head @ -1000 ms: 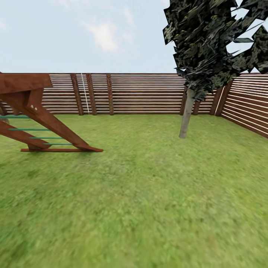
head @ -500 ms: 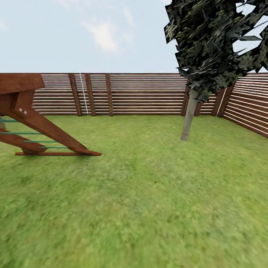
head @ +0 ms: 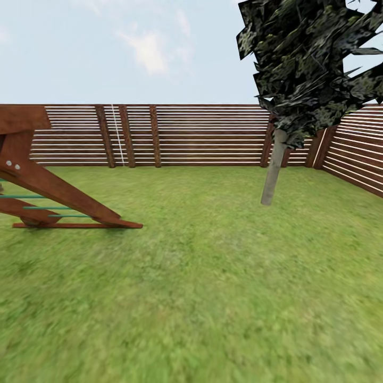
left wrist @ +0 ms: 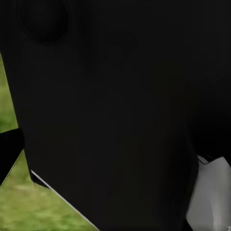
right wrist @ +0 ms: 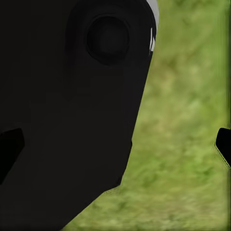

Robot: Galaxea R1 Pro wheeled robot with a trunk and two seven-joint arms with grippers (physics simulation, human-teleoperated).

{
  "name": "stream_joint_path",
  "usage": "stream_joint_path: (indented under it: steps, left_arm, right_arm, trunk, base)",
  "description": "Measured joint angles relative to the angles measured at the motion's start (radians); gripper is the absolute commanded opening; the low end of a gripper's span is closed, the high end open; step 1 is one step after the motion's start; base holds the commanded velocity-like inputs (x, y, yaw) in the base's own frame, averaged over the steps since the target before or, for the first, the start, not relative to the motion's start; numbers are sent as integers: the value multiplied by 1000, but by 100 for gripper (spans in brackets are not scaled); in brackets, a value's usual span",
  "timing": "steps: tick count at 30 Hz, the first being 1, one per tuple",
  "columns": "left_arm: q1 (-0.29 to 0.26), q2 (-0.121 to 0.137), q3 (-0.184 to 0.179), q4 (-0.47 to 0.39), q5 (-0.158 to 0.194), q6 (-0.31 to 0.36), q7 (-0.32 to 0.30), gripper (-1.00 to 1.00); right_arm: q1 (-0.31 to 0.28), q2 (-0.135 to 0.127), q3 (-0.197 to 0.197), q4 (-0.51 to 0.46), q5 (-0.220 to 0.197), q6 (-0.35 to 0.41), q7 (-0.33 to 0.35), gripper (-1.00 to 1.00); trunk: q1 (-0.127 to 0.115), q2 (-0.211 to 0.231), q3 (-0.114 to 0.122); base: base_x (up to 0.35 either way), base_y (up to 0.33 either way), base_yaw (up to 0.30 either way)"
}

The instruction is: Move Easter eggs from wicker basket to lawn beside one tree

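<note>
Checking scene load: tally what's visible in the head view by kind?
Tree: 1
Fence: 1
Wooden play frame: 1
Lawn: 1
Eggs: 0
Basket: 0
Total: 4

No readable text, label, brand, number or sign anywhere.

- Ground: mottled green grass, flat, running to the fence on all visible sides.
- Fence: brown horizontal slats with darker upright posts, meeting at a corner on the right.
- Wooden frame: reddish-brown slanted beams with thin green rungs, standing on the grass at left.
- Dark tree: near-black foliage on a pale trunk, near the fence corner.
- Sky: pale blue, light cloud; even daylight.
</note>
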Motion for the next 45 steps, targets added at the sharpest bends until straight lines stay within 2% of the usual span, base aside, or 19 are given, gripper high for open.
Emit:
stream_joint_path:
  steps: [45]
  left_arm:
    - [0,-1,0,9,0,0,0,100]
  right_arm:
    - [0,2,1,3,1,-2,-1,100]
  trunk:
    - [0,0,0]
  base:
    - [335,0,0]
